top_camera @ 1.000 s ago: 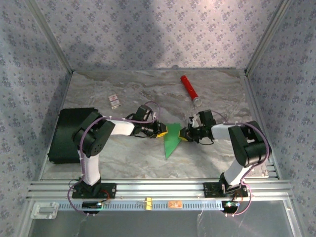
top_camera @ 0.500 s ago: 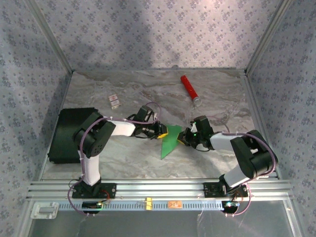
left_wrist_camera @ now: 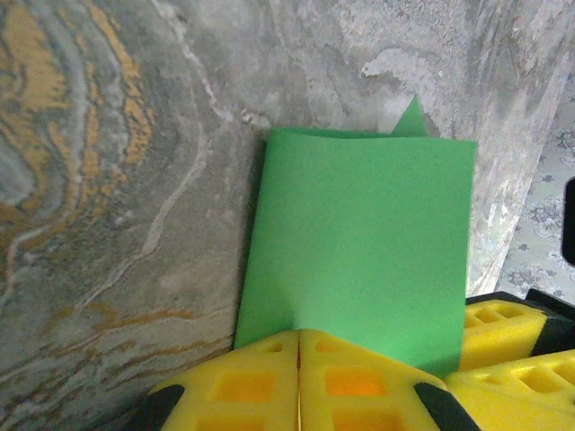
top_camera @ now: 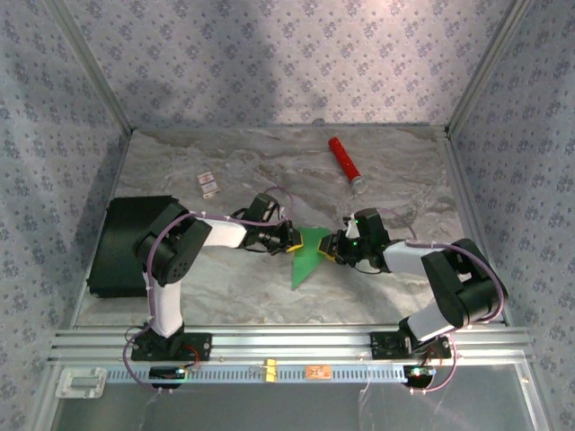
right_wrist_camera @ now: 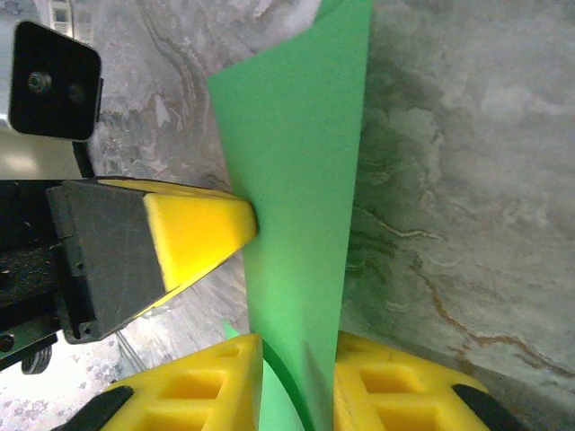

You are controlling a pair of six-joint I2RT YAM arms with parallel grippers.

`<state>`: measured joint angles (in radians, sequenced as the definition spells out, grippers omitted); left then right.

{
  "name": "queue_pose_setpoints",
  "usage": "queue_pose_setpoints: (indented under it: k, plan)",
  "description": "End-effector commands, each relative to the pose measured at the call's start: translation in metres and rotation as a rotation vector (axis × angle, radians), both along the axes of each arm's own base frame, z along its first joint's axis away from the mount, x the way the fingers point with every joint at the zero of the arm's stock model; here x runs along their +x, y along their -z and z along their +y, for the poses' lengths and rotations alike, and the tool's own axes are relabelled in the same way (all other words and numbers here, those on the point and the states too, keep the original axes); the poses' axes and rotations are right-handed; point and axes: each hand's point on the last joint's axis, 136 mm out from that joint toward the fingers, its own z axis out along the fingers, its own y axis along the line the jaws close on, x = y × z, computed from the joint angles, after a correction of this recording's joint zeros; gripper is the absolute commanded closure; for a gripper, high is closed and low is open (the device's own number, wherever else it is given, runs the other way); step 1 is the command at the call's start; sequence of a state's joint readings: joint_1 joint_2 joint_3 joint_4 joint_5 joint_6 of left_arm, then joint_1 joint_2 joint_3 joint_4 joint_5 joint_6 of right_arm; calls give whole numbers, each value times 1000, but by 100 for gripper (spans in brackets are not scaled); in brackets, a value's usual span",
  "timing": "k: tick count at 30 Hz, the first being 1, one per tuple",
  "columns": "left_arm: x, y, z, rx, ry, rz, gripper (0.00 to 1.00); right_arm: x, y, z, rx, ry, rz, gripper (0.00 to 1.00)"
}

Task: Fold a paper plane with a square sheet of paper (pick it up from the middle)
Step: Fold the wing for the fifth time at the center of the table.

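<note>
A grey marble-patterned table (top_camera: 234, 296) carries a flat black box (top_camera: 121, 242) at its left side, the fixed mark for everything else here. To the right of the box, the left gripper (top_camera: 293, 241) and right gripper (top_camera: 331, 252) meet over a bright green, partly folded sheet of paper (top_camera: 308, 260), which tapers to a point toward the arms' bases.

The left gripper's yellow pads are pressed together at the sheet's box-side edge, apparently to steady it. Whether they nip the paper or merely pin it cannot be told. The right gripper's pads stand spread, with a strip of the green paper running between them, a stance that suggests one side is held while the other is worked into a crease.

Farther right of the box and beyond it lies a red plastic cylinder (top_camera: 342, 158), clear of the folding. Just beyond the box rests a small white card (top_camera: 208, 184) with red marks too small to read.
</note>
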<state>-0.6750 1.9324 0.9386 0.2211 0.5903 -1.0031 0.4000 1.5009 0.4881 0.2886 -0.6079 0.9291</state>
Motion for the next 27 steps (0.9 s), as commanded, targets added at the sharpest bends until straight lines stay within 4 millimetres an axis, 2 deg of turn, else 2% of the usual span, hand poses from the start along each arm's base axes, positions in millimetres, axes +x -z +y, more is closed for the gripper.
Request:
queue_pose_setpoints:
  k: [1,14,27]
  plan:
    - [-10,16,3,29,26,21,93,5,-6,3,20,-48,-30,74]
    - [-10,18,2,20,30,26,93,13,-3,6,48,-123,-40,72]
    - [-10,17,1,16,32,28,93,15,4,4,47,-154,-28,76]
